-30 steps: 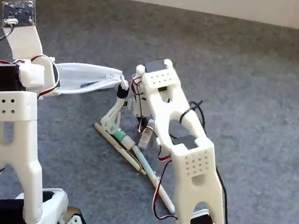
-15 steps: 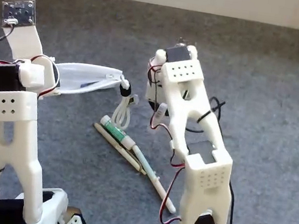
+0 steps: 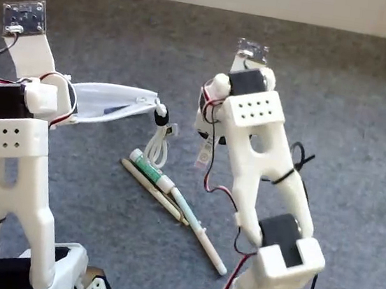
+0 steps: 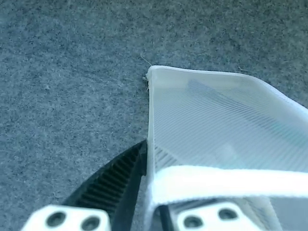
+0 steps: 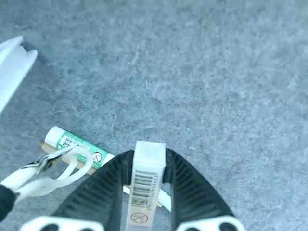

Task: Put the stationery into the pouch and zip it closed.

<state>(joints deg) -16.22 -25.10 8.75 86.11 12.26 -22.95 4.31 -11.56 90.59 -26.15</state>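
Closest to the near edge of the grey desk (image 3: 353,101), a white pen (image 3: 200,233) lies slanted, its far end running up beside a tan pencil (image 3: 152,192) and a green-labelled tube (image 3: 149,169). The three are bunched together around the middle of the desk, with the tube lying against the pencil. Just beyond them a white looped cord (image 3: 157,147) hangs above the desk, its black end reaching toward the pouch. Beside the cord, on the side of the desk's right edge, the right hand (image 5: 148,154) is clamped on a barcoded white stick (image 5: 144,187). The stick stands upright between the two black fingers, above the desk surface and a little past the bunched stationery. Farther back and toward the left edge, the translucent white pouch (image 3: 110,102) stretches out sideways, its free end pointing at the cord's black end. The left hand (image 4: 147,161) is closed on the pouch's other end, a ribbed black finger (image 4: 113,180) pressed against the mesh wall just under the white band along its rim. A dark item shows faintly through the mesh, too vague to identify.
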